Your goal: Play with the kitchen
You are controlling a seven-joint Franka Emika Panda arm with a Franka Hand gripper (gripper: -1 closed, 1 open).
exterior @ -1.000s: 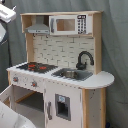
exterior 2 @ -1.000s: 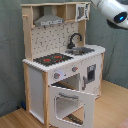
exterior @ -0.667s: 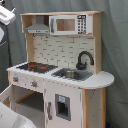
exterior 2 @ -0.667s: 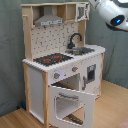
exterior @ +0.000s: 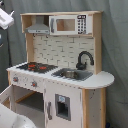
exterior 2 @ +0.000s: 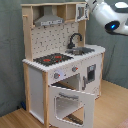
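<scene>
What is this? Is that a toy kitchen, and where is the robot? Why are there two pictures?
Yes, it is a toy kitchen. Two cameras look at it from different sides, so you get two pictures of the same moment. On top are a hob with red rings, a sink with a black faucet, and higher up a grey hood and a small microwave. In the second exterior view the oven door hangs open. The white shiny thing in that view's top right corner is part of the robot arm. Its gripper is not visible, and it holds nothing I can see.

Arm [exterior 2: 111, 15]: glossy white rounded casing, dark joint band, small blue light; white link [exterior: 5, 19] in first exterior view
</scene>
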